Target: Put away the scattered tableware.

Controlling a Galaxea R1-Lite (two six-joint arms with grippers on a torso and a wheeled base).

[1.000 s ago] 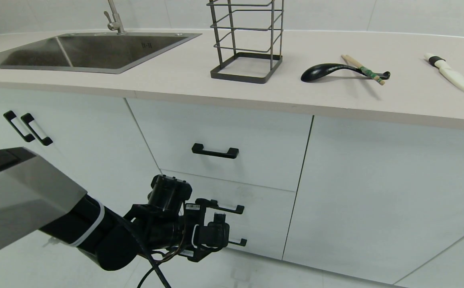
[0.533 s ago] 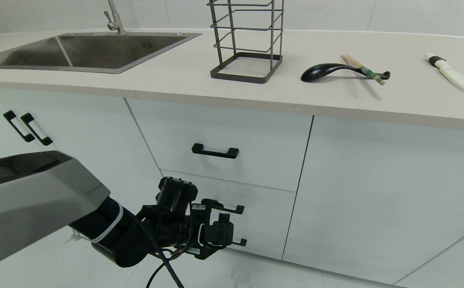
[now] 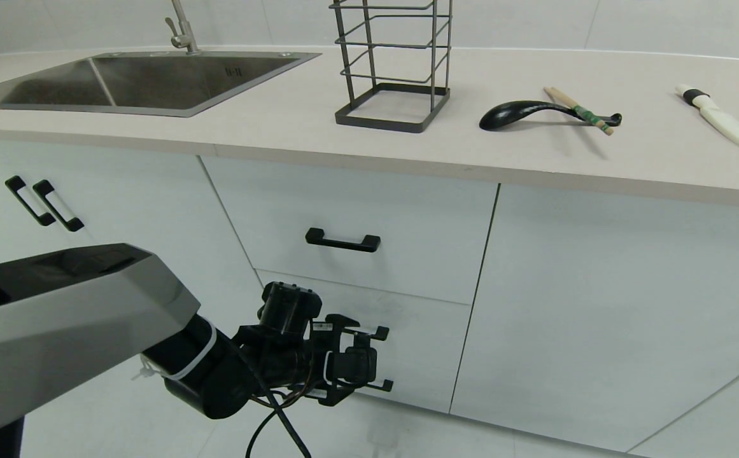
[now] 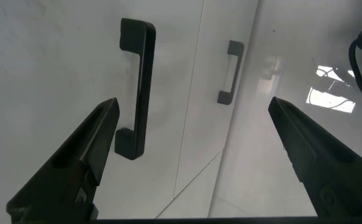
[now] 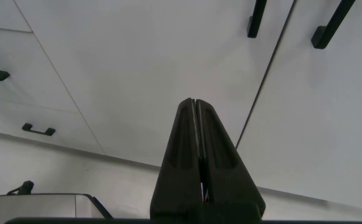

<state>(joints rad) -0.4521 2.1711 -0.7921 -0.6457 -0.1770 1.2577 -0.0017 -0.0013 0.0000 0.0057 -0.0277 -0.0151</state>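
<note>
Head view has the left gripper [image 3: 379, 358] nearest, held low before the white lower drawer [image 3: 420, 343] of the cabinet. Its jaws stand wide apart, one finger above the other, with nothing between them. In the left wrist view the same gripper [image 4: 192, 106] faces the drawer front, and a black drawer handle [image 4: 136, 93] lies ahead of the spread fingers [image 4: 87, 155], nearer to one of them and touching neither. A second black handle [image 4: 230, 71] sits farther off, across a seam in the cabinet.

In the right wrist view the right gripper [image 5: 195, 102] has its fingers pressed flat together, holding nothing, and points at white cabinet fronts.

Above the lower drawer, the upper drawer carries its own black handle [image 3: 342, 240]. On the beige countertop [image 3: 280, 121] a black ladle [image 3: 512, 114] lies on its side, with a pair of wooden chopsticks [image 3: 578, 110] resting across its handle end. A white knife [image 3: 719, 119] with a black band lies well apart, toward the robot's right. A dark wire rack [image 3: 394, 63] stands upright just left of the ladle, with nothing in it. Farther left is a steel sink [image 3: 133, 79] with its faucet [image 3: 181, 28] at the back.
</note>
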